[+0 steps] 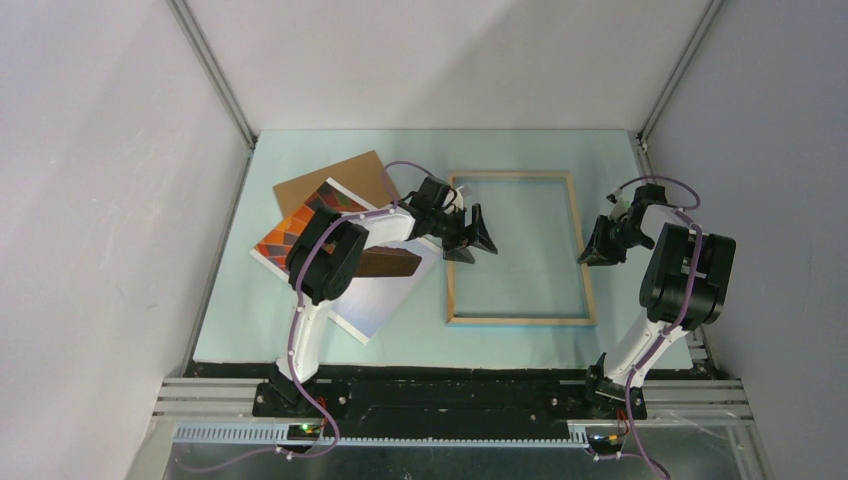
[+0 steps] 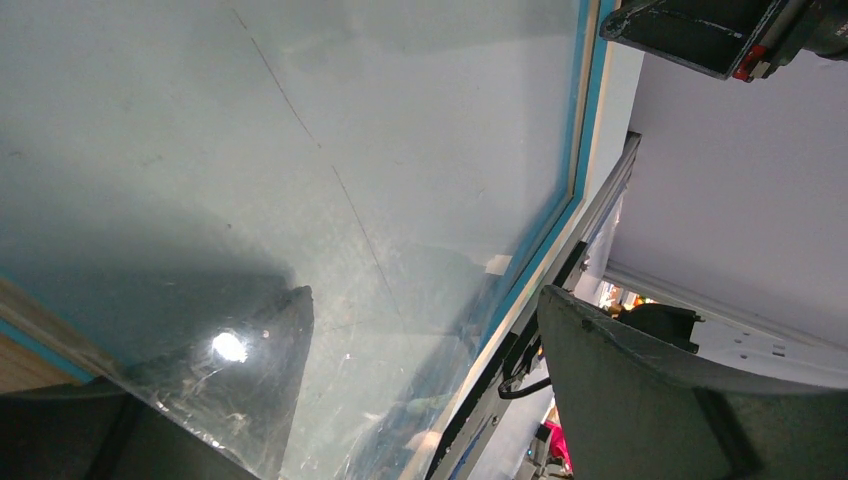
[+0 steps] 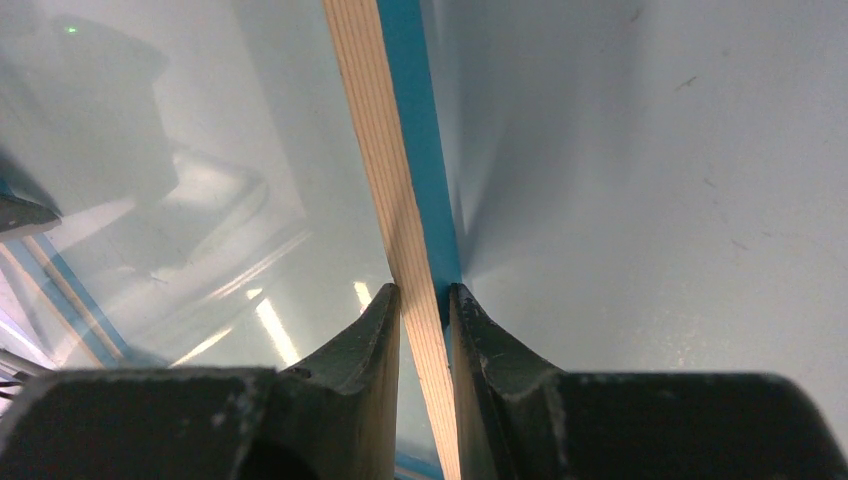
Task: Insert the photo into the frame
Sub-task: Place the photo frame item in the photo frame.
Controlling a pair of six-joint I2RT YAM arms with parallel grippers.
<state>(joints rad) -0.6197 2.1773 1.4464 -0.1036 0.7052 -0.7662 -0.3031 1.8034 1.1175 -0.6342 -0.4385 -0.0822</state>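
Right fingers (image 3: 365, 335) pinch the thin wood-and-blue frame (image 3: 375, 150).

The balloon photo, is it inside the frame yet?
Not yet. Done: the frame lies wood-side up on the table. In hand: the right gripper pinches its right rail; the left gripper hangs open by the left rail. Left: the photo lies outside, partly on the brown board, and must go in.

Pale green table (image 1: 250, 330): frame (image 1: 520, 321), photo (image 1: 380, 305), brown board (image 1: 335, 175).
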